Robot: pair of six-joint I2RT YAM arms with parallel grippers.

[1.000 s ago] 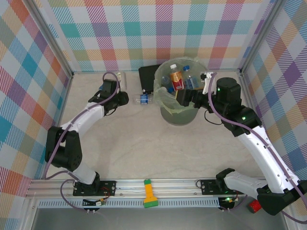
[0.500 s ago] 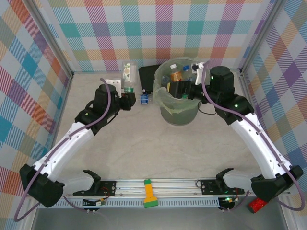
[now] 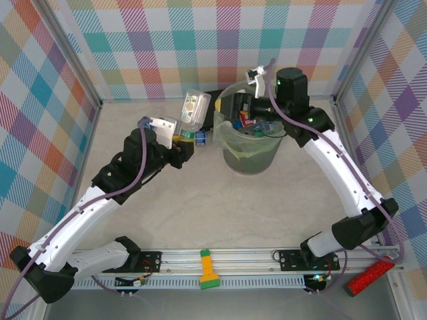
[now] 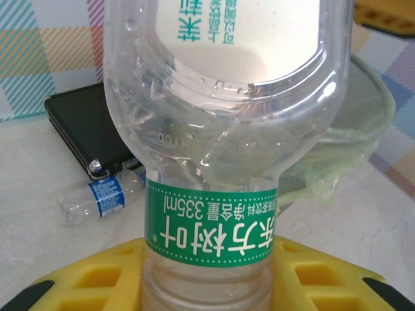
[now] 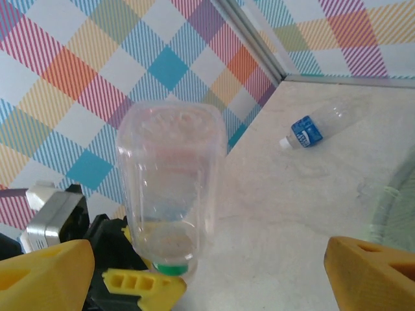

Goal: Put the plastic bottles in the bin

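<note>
My left gripper (image 3: 184, 138) (image 4: 207, 282) is shut on the neck of a clear plastic bottle (image 3: 193, 109) (image 4: 220, 116) with a green label, held base-up above the table, just left of the bin (image 3: 251, 157) (image 4: 366, 133). The round grey-green bin holds several bottles (image 3: 255, 123). Over the bin's left rim, my right gripper (image 3: 232, 107) (image 5: 214, 278) is open with nothing between its fingers; its camera faces the held bottle (image 5: 172, 188). A small blue-labelled bottle (image 3: 199, 137) (image 4: 102, 198) (image 5: 310, 129) lies on the table by the bin.
A flat black rectangular object (image 3: 204, 100) (image 4: 87, 129) lies behind the small bottle, against the back wall. A red glittery cylinder (image 3: 368, 277) sits off the table at the near right. A yellow-green tool (image 3: 208, 270) rests on the front rail.
My left arm has lifted the green-labelled bottle and swung it right, close to the bin. My right arm has moved left and back to the bin's left rim, its jaws narrowing slightly.
</note>
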